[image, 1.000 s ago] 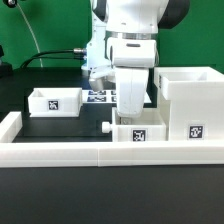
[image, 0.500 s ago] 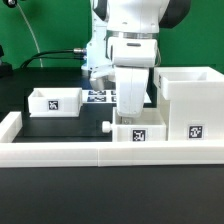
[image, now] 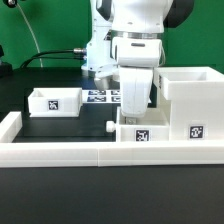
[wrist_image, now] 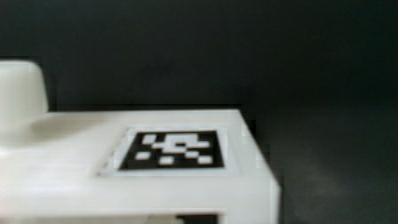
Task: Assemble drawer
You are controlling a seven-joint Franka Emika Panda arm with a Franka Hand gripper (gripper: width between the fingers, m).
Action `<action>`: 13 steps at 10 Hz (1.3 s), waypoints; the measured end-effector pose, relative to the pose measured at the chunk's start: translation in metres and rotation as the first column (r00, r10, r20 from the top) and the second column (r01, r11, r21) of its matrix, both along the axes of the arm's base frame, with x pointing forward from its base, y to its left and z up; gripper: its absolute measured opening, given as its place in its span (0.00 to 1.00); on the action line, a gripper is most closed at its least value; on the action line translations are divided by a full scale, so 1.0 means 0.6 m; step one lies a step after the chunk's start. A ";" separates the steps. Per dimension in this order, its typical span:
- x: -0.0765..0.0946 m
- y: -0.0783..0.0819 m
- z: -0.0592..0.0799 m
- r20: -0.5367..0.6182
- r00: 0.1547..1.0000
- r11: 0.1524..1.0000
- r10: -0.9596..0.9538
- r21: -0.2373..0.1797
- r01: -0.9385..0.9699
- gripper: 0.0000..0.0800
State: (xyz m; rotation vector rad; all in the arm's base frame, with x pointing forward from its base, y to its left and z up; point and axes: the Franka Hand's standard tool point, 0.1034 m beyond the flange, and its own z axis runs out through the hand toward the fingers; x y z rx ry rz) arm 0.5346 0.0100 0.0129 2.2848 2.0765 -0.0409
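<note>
Moved: since the earlier frames we see the arm (image: 135, 40) and the near tray (image: 142, 135) beneath it both sit slightly farther toward the exterior view's right, closer to the housing (image: 190, 100); the rest lies as it did.
Gripper: we find the gripper (image: 135, 112) pointing straight down into the near tray's open top, with the wrist body above the fingers.
Jaws: we cannot tell whether they are spread or pressed together; neither view shows the fingertips.
Near tray: it stands upright on the black table (image: 70, 125), just behind the border wall (image: 60, 150), with a small white knob (image: 110, 127) on the side facing the exterior view's left and a tag facing the camera.
Housing: we see it at the exterior view's right, upright and open at the top, just beside the near tray; whether the two touch we cannot tell.
Far tray: the far tray (image: 55, 101) sits well apart at the exterior view's left, open side up.
Marker board: the marker board (image: 100, 96) lies flat behind the arm, between the far tray and the housing.
Wrist view: we get a blurred close look at a white part (wrist_image: 71, 140) bearing a square tag (wrist_image: 178, 150) against the dark table.
</note>
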 end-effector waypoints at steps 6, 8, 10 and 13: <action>-0.001 -0.006 -0.001 0.010 1.000 1.000 -0.009 0.003 0.009 0.05; -0.001 -0.003 -0.002 0.009 1.000 1.000 0.001 0.001 -0.001 0.05; -0.002 0.000 -0.001 -0.002 1.000 1.000 0.005 -0.008 -0.005 0.05; -0.001 -0.003 -0.001 -0.014 1.000 1.000 0.006 -0.018 -0.007 0.05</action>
